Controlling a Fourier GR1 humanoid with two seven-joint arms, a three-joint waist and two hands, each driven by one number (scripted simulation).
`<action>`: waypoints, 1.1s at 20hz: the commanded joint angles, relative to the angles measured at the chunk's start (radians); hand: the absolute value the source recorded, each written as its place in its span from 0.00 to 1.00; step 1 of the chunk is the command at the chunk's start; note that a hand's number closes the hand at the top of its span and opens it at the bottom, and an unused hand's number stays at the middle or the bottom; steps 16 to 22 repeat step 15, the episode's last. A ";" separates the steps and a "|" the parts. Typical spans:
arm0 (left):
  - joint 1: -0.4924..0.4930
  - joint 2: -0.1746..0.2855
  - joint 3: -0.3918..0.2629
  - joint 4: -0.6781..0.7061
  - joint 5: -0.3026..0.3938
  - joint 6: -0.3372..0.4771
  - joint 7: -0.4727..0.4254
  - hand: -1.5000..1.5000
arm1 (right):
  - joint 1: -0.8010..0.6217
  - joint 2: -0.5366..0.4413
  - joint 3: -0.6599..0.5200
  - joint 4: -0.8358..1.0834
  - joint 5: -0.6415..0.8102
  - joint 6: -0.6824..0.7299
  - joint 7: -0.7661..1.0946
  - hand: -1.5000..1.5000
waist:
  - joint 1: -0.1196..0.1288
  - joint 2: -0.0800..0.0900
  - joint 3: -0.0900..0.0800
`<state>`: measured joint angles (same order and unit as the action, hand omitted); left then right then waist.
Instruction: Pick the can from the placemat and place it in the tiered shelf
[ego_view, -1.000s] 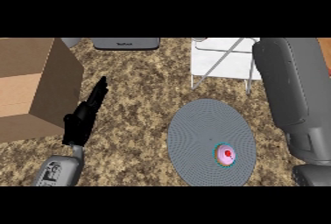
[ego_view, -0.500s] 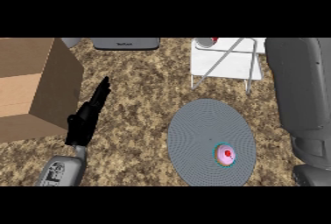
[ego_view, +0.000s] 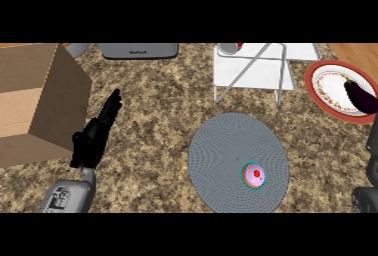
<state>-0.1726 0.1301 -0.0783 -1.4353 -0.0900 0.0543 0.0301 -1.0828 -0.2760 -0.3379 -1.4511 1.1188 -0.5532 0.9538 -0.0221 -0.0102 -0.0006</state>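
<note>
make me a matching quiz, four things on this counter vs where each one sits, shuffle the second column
Things:
1 cupcake
2 tiered shelf
3 cardboard box
4 plate

Places:
A far left of the view
B on the round placemat
C right edge of the view
D top, right of centre

Pairs: 1-B, 2-D, 3-A, 4-C

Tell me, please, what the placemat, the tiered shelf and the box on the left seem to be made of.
The placemat looks like woven fabric or fibre: matte grey, fine concentric ribs. The tiered shelf is probably painted metal: white panels, thin grey rods. The box seems cardboard: plain matte brown, thin walls.
</note>
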 joint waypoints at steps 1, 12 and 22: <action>0.003 0.019 0.034 0.027 0.016 -0.012 -0.023 0.50 | 0.061 -0.020 -0.054 -0.169 -0.010 0.170 0.171 0.00 | -0.015 -0.004 0.000; 0.043 0.037 0.039 -0.032 0.016 -0.019 -0.003 0.50 | 0.460 -0.195 -0.292 -0.651 -0.432 0.660 0.166 0.00 | -0.047 -0.010 0.002; 0.027 0.035 0.053 -0.010 0.031 -0.029 0.000 0.50 | 0.558 -0.196 -0.412 -0.763 -0.551 0.716 0.183 0.00 | -0.031 -0.003 0.001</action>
